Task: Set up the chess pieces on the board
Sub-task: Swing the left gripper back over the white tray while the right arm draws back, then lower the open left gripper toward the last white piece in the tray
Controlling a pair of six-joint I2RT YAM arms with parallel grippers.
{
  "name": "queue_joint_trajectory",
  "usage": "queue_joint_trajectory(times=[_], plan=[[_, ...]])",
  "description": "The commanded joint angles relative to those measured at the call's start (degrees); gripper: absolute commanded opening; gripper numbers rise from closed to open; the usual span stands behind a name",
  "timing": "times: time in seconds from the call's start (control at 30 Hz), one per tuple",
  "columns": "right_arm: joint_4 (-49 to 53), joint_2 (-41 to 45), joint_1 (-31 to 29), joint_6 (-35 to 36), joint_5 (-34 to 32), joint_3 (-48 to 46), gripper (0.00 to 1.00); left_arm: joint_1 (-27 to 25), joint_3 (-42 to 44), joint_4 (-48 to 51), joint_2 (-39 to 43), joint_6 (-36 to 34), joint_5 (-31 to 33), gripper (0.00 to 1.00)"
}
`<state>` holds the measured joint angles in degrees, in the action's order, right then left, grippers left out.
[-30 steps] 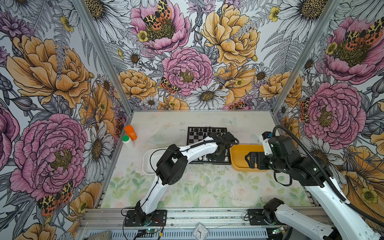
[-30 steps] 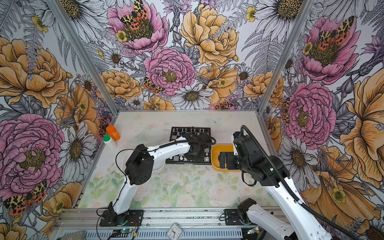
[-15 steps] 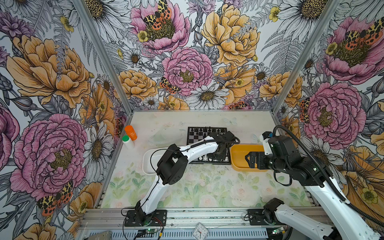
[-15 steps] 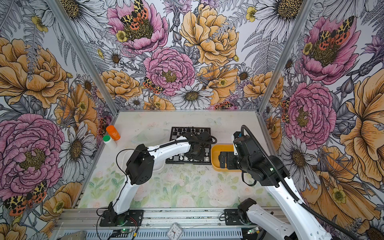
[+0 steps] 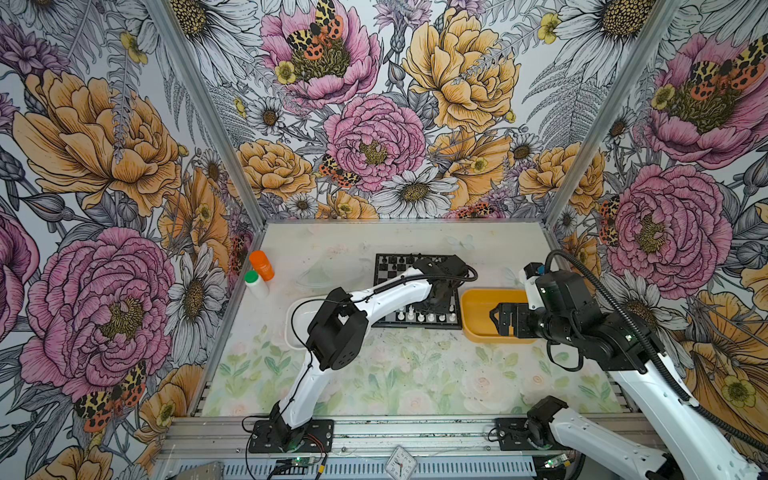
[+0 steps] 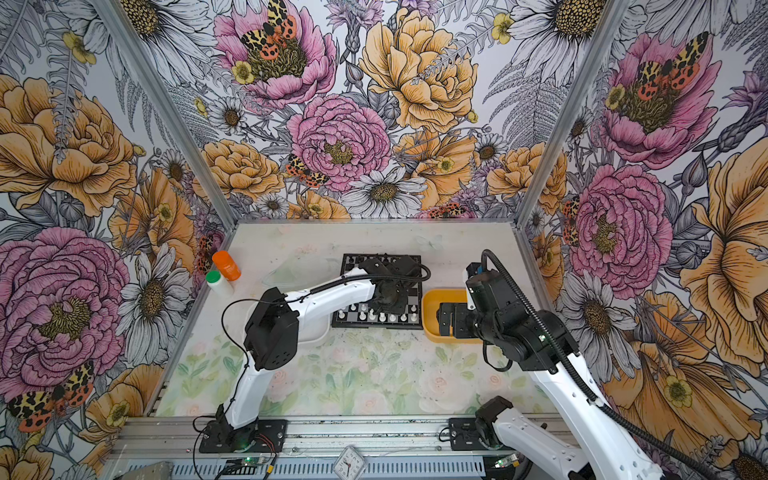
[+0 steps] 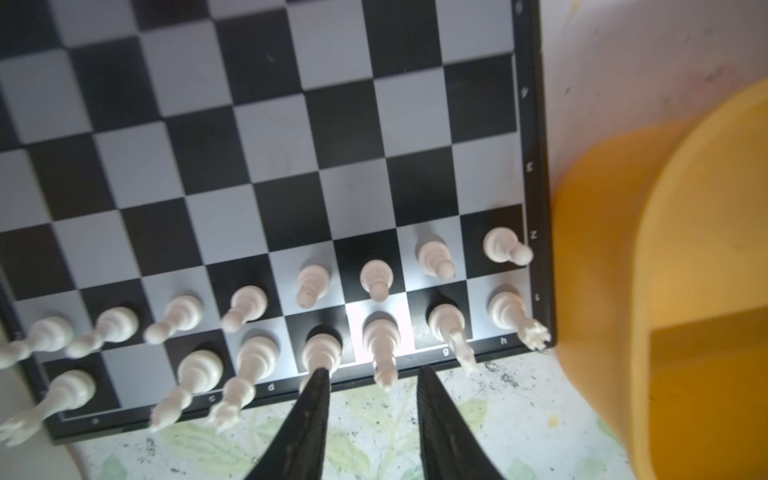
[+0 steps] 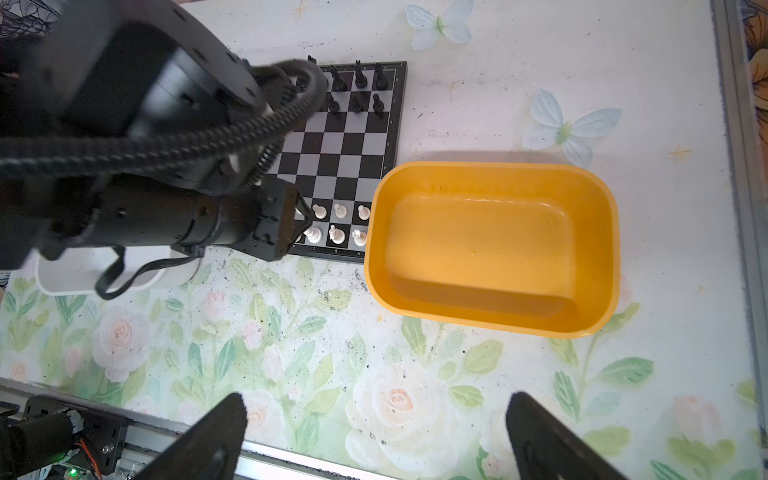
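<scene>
The board (image 5: 388, 271) (image 6: 374, 325) lies mid-table. Black chess pieces (image 5: 392, 261) (image 8: 357, 81) stand in its far rows and white chess pieces (image 5: 424, 318) (image 7: 376, 278) (image 8: 336, 235) in its two near rows. My left gripper (image 5: 436, 305) (image 6: 388, 305) (image 7: 372, 372) hangs over the near right part of the board (image 7: 291, 124). It is open, and its fingertips straddle a tall white piece (image 7: 382, 345) in the nearest row without clamping it. My right gripper (image 5: 498, 320) (image 6: 444, 320) (image 8: 374, 411) is wide open and holds nothing, above the yellow tray.
An empty yellow tray (image 5: 478, 299) (image 6: 430, 299) (image 8: 490, 166) (image 7: 590, 249) sits against the board's right edge. A white tray (image 5: 297, 307) (image 8: 83, 274) lies left of the board, under my left arm. An orange bottle (image 5: 262, 264) and a green-capped white bottle (image 5: 254, 282) stand by the left wall.
The left gripper's jaws have parted over the nearest row of white pieces. The left arm has shifted slightly back and to the left; the right arm has not visibly shifted.
</scene>
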<state>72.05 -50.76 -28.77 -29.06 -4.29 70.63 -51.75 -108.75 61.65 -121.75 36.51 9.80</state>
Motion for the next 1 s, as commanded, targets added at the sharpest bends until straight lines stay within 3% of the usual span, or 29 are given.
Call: queue_joint_trajectory(times=[0.0,0.17,0.43,0.63,0.97], plan=[[-3.2,-1.6,0.4,1.1,1.1,0.4,1.00,2.3,0.9,-0.2,10.8,2.3,5.2,0.39],[-7.0,-6.4,0.0,3.3,5.0,2.2,1.00,6.7,9.6,0.0,22.4,4.1,8.2,0.43],[-14.5,-15.3,-3.3,4.7,10.0,4.3,1.00,17.6,30.6,-0.1,37.5,7.1,8.5,0.48],[-16.9,-22.1,-5.6,6.1,10.8,8.4,1.00,23.4,42.5,-1.0,42.7,8.7,6.5,0.53],[-18.8,-29.5,-6.3,6.8,11.9,13.0,1.00,32.0,52.4,-9.2,44.0,10.3,-1.5,0.57]])
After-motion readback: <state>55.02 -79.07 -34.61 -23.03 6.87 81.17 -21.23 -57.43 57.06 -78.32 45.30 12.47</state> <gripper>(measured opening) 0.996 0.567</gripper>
